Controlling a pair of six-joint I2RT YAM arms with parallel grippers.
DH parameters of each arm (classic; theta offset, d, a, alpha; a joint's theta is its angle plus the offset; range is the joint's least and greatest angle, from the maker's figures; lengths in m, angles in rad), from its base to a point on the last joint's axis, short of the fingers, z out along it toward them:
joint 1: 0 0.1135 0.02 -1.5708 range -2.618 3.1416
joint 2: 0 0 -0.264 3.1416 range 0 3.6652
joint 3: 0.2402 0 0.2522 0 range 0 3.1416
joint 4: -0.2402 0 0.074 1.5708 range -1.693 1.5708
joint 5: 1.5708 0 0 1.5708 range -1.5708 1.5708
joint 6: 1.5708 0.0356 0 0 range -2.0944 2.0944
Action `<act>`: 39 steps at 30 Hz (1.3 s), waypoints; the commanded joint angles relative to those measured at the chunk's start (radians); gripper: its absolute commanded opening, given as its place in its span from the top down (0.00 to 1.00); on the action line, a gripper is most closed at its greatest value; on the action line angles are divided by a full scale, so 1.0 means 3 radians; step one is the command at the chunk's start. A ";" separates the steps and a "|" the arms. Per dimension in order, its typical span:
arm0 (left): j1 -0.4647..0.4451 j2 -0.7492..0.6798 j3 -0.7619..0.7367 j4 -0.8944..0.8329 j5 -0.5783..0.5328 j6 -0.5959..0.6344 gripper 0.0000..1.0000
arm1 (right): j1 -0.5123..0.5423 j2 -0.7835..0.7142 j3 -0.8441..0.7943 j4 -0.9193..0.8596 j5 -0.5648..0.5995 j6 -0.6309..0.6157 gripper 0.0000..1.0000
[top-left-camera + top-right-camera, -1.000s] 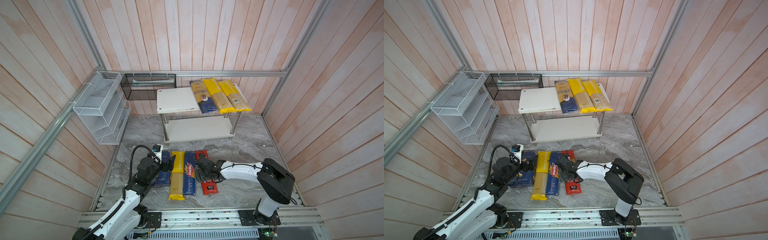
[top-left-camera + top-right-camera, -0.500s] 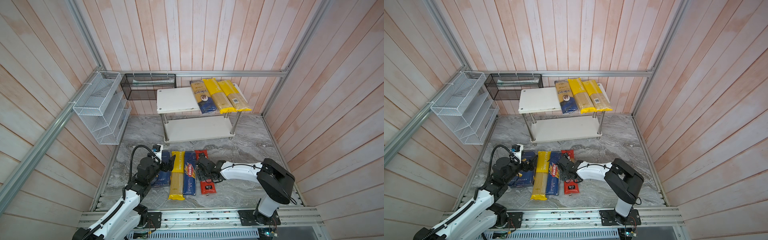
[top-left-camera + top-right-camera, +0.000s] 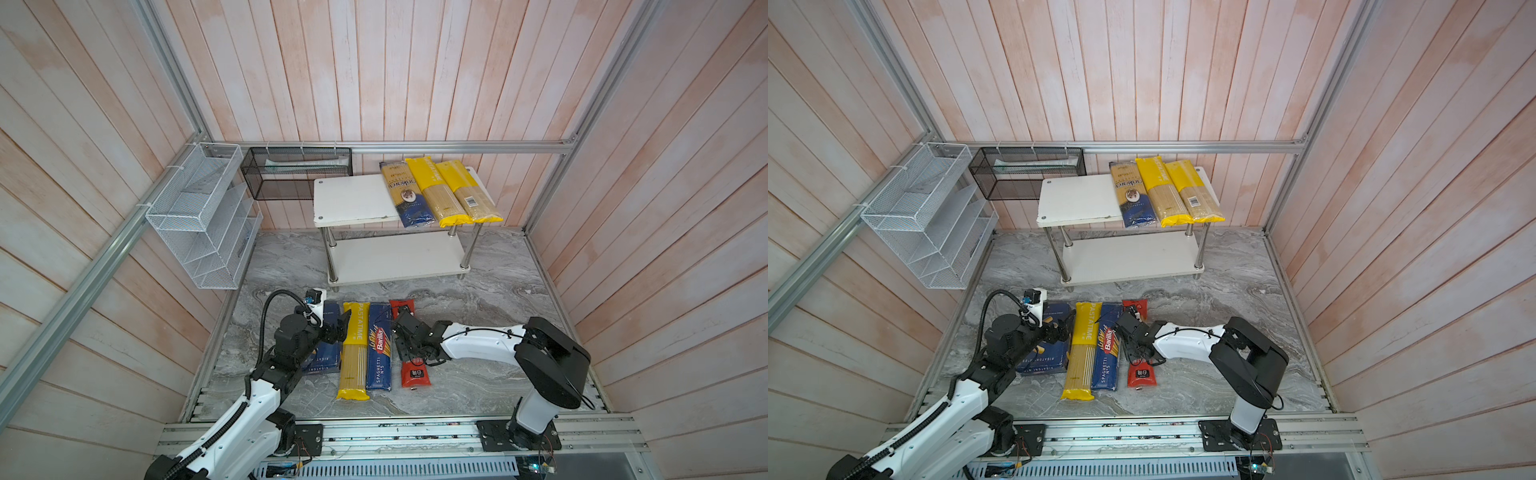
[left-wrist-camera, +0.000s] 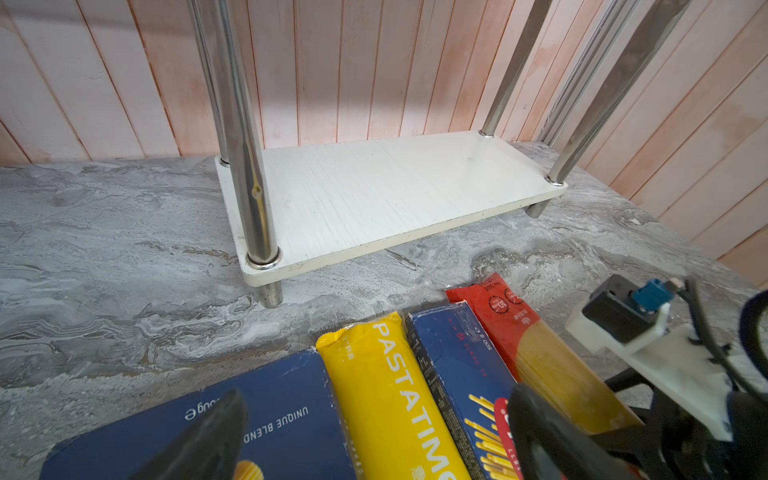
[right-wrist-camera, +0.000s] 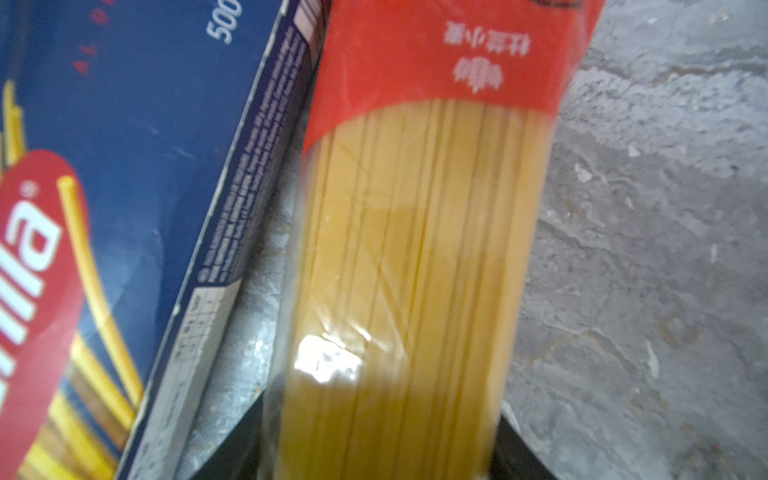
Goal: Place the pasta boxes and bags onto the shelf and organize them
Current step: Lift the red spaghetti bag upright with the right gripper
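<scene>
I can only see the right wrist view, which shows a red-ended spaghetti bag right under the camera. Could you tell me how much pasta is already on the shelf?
Observer: Three bags lie side by side at the right end of the upper tier of the shelf: a beige-and-navy bag and two yellow-ended bags.
Operator: Thank you. Is anything on the tier below?
Observer: No, the lower board holds nothing in both top views.
Operator: And what is the other arm doing, please?
Observer: The left gripper is open, at the seam between the rigatoni box and the yellow PASTATIME bag, which both lie in front of the shelf.
</scene>
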 commanded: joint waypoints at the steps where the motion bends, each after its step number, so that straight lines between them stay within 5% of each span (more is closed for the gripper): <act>1: 0.0016 0.0000 -0.0010 0.0012 0.0015 0.0010 0.00 | 0.0005 -0.0076 0.0005 -0.0157 -0.0073 0.0012 0.43; 14: 0.0012 0.0003 -0.0010 0.0010 0.0015 0.0010 0.00 | -0.0122 -0.0460 -0.0223 0.0103 -0.0246 0.0030 0.52; 30: 0.0012 -0.0015 -0.0015 0.0008 0.0018 0.0009 0.00 | -0.0258 -0.0930 -0.0406 0.0402 -0.0378 0.0000 0.85; 39: 0.0012 -0.0036 -0.0025 0.0008 0.0015 0.0009 0.00 | -0.0390 -0.1390 -0.0492 0.0626 -0.0476 -0.0068 0.89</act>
